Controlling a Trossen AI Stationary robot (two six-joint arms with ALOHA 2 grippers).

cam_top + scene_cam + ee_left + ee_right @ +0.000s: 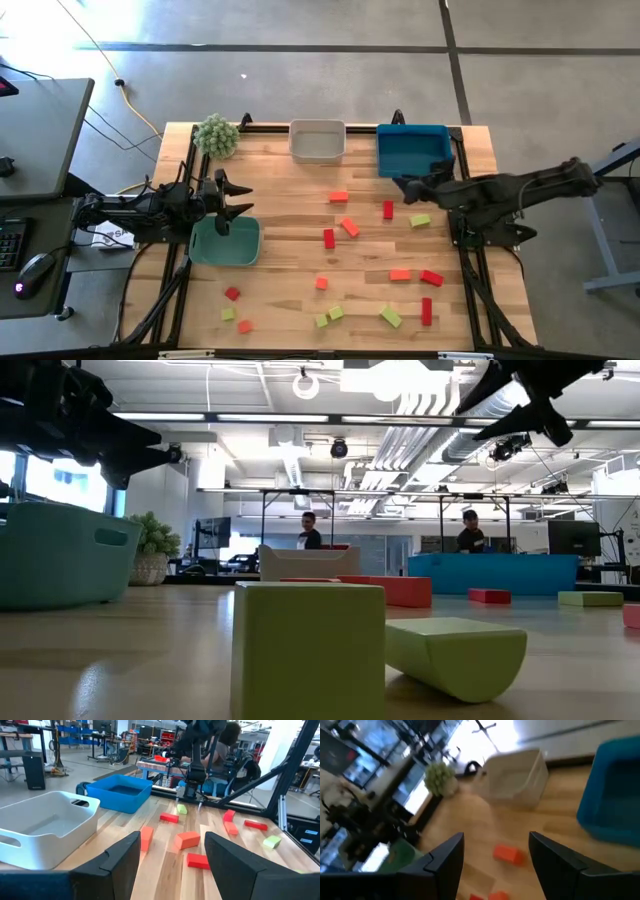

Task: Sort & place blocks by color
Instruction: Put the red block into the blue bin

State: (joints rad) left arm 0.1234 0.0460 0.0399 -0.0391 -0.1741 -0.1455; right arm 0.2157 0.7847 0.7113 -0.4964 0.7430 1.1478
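Dark left tool [234,197] | agape, empty, over green tray [225,243] | right tool [407,186] agape, empty

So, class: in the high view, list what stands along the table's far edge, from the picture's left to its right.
Fuzzy green plant → white tray → blue tray.

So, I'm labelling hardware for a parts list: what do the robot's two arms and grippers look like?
Both arms are dark, nearly black, built of slim jointed segments. The left gripper and the right gripper each end in two tapered dark fingers; in the wrist views the fingers look matte, flat-sided and angular. No markings or coloured parts show on them.
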